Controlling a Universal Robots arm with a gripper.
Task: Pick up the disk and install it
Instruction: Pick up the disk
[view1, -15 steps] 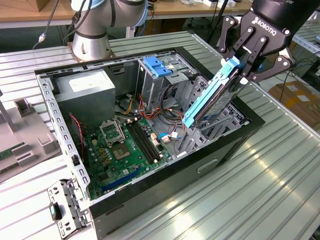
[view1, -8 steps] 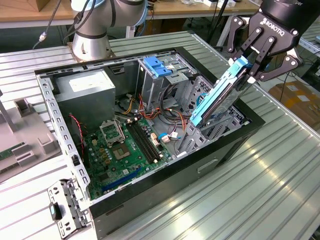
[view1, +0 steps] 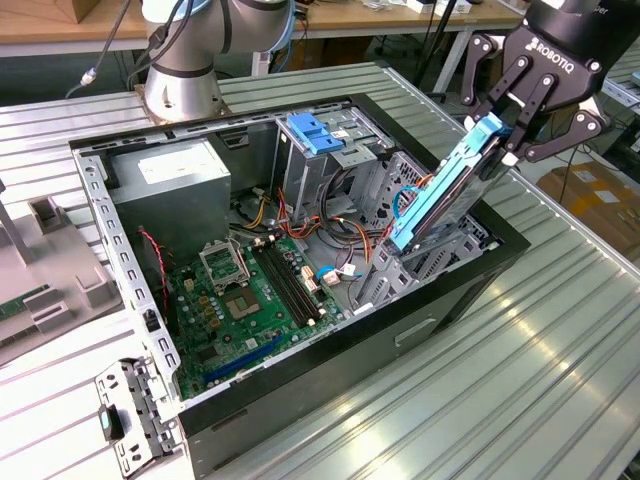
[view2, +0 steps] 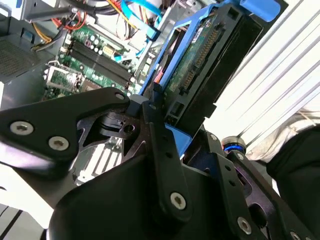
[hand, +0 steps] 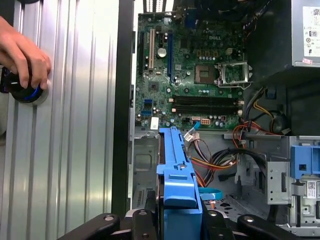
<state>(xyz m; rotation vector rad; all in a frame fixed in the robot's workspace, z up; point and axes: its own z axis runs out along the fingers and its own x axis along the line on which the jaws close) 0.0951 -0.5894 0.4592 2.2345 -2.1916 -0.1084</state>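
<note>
The disk (view1: 440, 200) is a flat drive with blue side rails, held tilted on edge above the open computer case (view1: 400, 335) at the exterior view's right. Its lower end dips into the metal drive bay (view1: 455, 250) at the case's corner. My gripper (view1: 508, 135) is shut on the disk's upper end, one black finger on each side. In the second wrist view the disk (view2: 200, 65) shows its connector edge between my fingers (view2: 152, 125). The first wrist view looks down its blue rail (hand: 175, 165) toward the motherboard.
Inside the case lie a green motherboard (view1: 240, 300), a grey power-supply box (view1: 170, 180), a metal cage with a blue top (view1: 315, 135) and loose cables (view1: 340, 240). A person's hand (hand: 22, 52) rests on a black and blue knob (hand: 27, 95) on the ribbed metal table.
</note>
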